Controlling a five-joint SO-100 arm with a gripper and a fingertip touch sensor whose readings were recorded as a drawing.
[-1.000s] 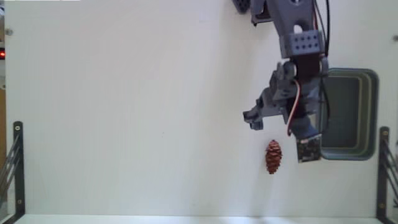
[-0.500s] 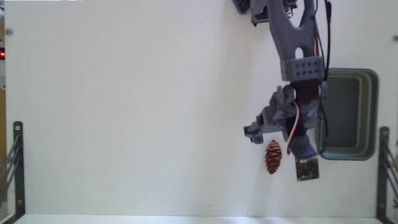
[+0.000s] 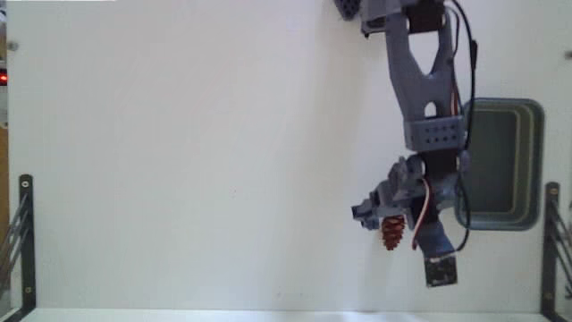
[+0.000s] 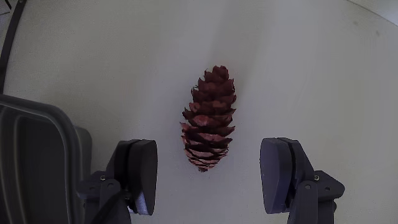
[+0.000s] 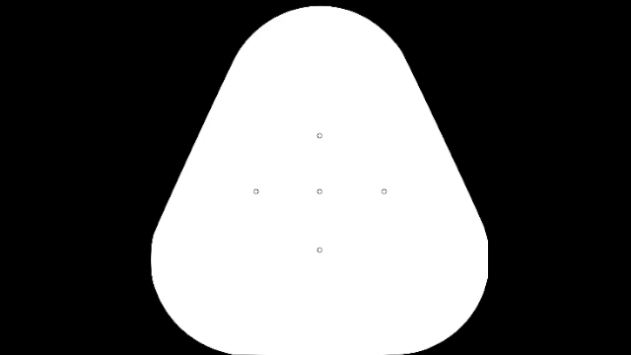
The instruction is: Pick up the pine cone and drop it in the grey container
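Pine cone [image 4: 209, 118] lies flat on the white table [image 3: 179, 161], gripper [image 4: 211, 177] spread wide either side, not touching; grey container [image 3: 505, 165] just right.

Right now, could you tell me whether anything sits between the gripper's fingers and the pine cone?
Nothing visible does. In the wrist view the gripper is open, its jaws flanking the lower end of the pine cone, with only bare white table in the gaps.
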